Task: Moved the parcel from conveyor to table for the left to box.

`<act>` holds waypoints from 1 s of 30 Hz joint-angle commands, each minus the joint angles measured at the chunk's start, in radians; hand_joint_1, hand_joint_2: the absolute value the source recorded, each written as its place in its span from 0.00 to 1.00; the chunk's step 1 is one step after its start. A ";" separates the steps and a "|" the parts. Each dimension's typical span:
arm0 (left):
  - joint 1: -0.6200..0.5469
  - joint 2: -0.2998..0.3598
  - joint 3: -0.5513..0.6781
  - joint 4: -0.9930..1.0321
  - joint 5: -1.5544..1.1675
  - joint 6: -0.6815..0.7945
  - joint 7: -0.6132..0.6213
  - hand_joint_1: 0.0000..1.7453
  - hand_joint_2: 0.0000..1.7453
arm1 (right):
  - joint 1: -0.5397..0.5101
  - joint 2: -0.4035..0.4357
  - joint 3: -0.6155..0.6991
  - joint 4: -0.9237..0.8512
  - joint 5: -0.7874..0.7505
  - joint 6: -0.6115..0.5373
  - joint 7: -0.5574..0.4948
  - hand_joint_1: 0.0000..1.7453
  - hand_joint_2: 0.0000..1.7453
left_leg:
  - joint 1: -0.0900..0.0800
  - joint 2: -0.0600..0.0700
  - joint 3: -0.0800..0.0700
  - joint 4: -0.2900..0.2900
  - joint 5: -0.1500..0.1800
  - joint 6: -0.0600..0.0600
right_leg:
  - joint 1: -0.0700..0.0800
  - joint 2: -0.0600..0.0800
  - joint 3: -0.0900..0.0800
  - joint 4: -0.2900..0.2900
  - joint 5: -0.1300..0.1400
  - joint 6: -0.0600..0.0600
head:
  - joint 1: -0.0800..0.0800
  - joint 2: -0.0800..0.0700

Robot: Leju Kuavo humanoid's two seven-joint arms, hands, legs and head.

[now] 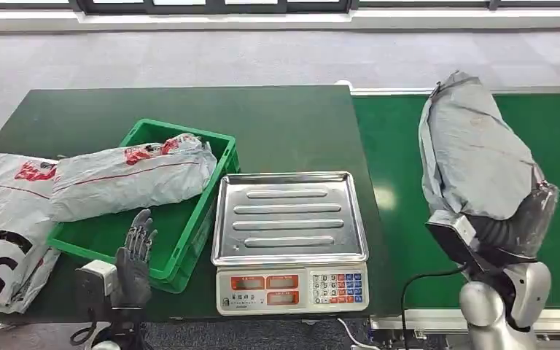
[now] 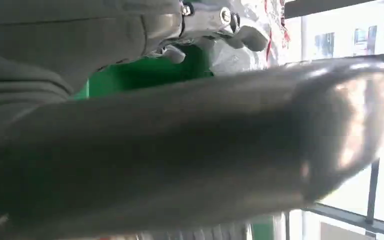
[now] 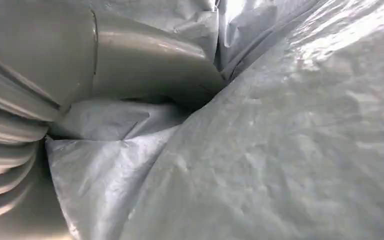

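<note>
— Over on the conveyor (image 1: 554, 182), what is the right robot hand (image 3: 145, 60) doing?

— It grips the grey parcel (image 1: 470, 149). From the wrist camera its thick thumb presses into the wrinkled plastic, and from above the bag stands tall over the green belt, its lower end wrapped by the dark fingers.

— So the parcel is not on the worktop (image 1: 292, 124) yet?

— No, it is held above the belt, to the right of the scale (image 1: 292, 233), well apart from the green box (image 1: 222, 157).

— And the left robot hand (image 1: 135, 255)?

— Released, fingers apart, holding nothing, at the near edge of the green box.

— Anything in that box?

— A white bag with red print (image 1: 127, 179) lies across it, one end sticking out over the left wall. Another white bag with black letters (image 1: 4, 226) lies flat on the worktop beside the box, at the far left.
</note>
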 commanded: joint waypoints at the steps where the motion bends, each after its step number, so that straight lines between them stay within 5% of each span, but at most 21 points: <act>1: -0.076 0.014 -0.051 0.129 -0.005 -0.018 0.007 0.00 0.00 | -0.263 0.050 0.217 0.183 0.248 -0.054 0.006 1.00 1.00 | -0.001 0.014 0.001 -0.002 0.001 -0.001 | -0.001 0.011 -0.003 -0.001 0.004 -0.001 | 0.000 0.000; 5: -0.119 0.013 -0.076 0.177 -0.001 -0.019 0.013 0.00 0.00 | -0.407 0.127 0.445 0.324 0.395 -0.070 0.067 1.00 1.00 | 0.000 0.017 0.001 -0.003 0.002 -0.002 | 0.001 0.013 -0.003 -0.002 0.006 -0.003 | 0.000 0.000; 12: -0.139 0.021 -0.078 0.213 0.020 -0.024 0.013 0.00 0.00 | -0.544 0.210 0.620 0.525 0.345 0.007 0.054 1.00 1.00 | 0.001 0.011 0.001 -0.002 0.005 -0.004 | 0.001 0.009 -0.004 0.001 0.006 -0.004 | 0.000 0.000; 30: -0.142 0.022 -0.081 0.217 0.024 -0.023 0.012 0.00 0.00 | -0.544 0.217 0.655 0.537 0.323 0.036 0.045 1.00 1.00 | 0.001 0.005 -0.001 -0.002 0.006 -0.005 | 0.001 0.003 -0.003 0.001 0.005 -0.005 | 0.000 0.000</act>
